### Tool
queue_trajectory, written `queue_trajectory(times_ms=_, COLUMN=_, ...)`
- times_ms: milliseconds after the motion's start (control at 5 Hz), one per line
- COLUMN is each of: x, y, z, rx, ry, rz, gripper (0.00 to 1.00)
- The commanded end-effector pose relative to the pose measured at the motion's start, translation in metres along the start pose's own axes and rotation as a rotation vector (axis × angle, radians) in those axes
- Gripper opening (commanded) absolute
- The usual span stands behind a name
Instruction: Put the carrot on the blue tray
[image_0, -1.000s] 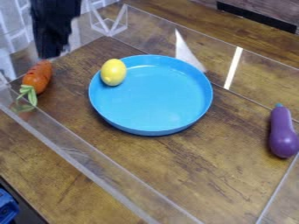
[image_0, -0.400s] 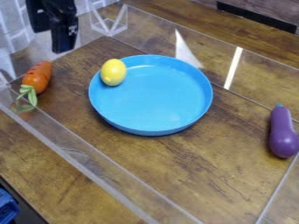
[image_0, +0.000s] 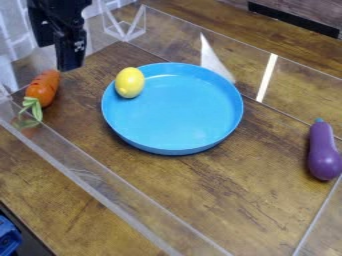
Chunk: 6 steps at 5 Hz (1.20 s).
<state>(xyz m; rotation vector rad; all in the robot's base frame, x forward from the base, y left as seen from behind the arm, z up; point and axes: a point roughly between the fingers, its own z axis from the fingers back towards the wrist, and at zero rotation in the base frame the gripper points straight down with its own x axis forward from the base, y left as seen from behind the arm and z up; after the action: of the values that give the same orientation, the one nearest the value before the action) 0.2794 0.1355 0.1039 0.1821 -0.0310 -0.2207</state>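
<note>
The orange carrot lies on the wooden table at the left edge, its green leafy top pointing toward the front. My black gripper hangs just behind and above it, pointing down, with its fingers apart and nothing between them. It does not touch the carrot. The round blue tray sits in the middle of the table, to the right of the carrot.
A yellow lemon rests inside the tray at its left rim. A purple eggplant lies at the far right. A clear plastic wall runs along the table's front and left sides, close to the carrot.
The gripper has moved lower. It stays over the same spot behind the carrot. Carrot, lemon and tray have not moved.
</note>
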Motion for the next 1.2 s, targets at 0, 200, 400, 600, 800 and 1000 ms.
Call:
queue_trajectory(times_ms=0, x=0.009, y=0.023, z=0.002, rx=0.031, ry=-0.051, rz=0.009, gripper=1.0)
queue_trajectory(times_ms=200, x=0.004, y=0.027, z=-0.007, rx=0.025, ry=-0.046, rz=0.037, gripper=1.0)
queue_trajectory(times_ms=400, x=0.002, y=0.03, z=-0.016, rx=0.019, ry=-0.038, rz=0.068, gripper=1.0)
queue_trajectory(times_ms=600, x=-0.001, y=0.033, z=-0.024, rx=0.014, ry=-0.031, rz=0.102, gripper=1.0)
queue_trajectory(times_ms=800, x=-0.001, y=0.032, z=-0.04, rx=0.009, ry=-0.021, rz=0.158, gripper=1.0)
queue_trajectory(times_ms=1000, x=0.0, y=0.029, z=-0.057, rx=0.007, ry=-0.013, rz=0.215, gripper=1.0)
